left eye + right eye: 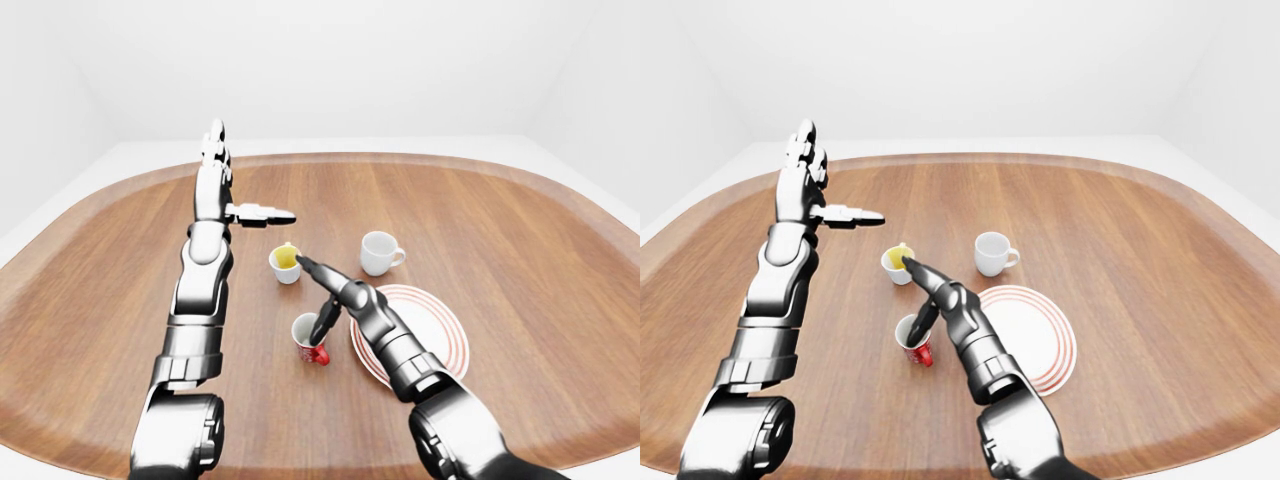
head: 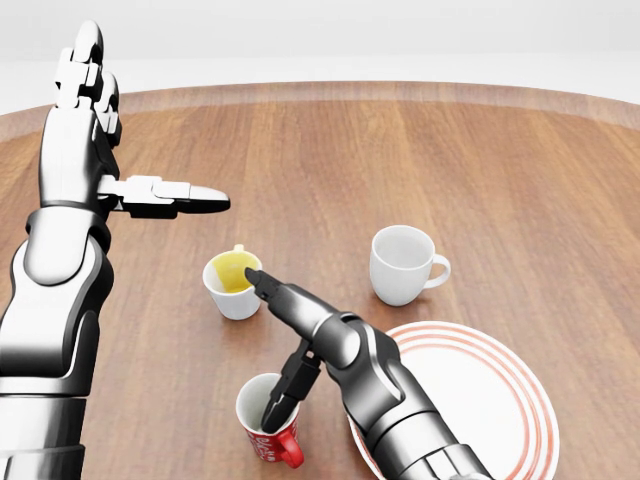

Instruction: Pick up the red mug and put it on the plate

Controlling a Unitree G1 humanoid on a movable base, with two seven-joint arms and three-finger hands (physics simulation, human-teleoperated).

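Observation:
The red mug, white inside, stands upright on the wooden table, just left of the white plate with red rings. My right hand reaches in from the bottom right across the plate's left edge. Its fingers are spread. One finger points up-left toward a yellow-filled cup, and the dark thumb dips into the red mug's mouth. The hand is not closed round the mug. My left hand is raised at the upper left, open and empty, with fingers up and thumb pointing right.
A small white cup with yellow inside stands just above the red mug. A white mug stands above the plate. The oval wooden table has a raised rim.

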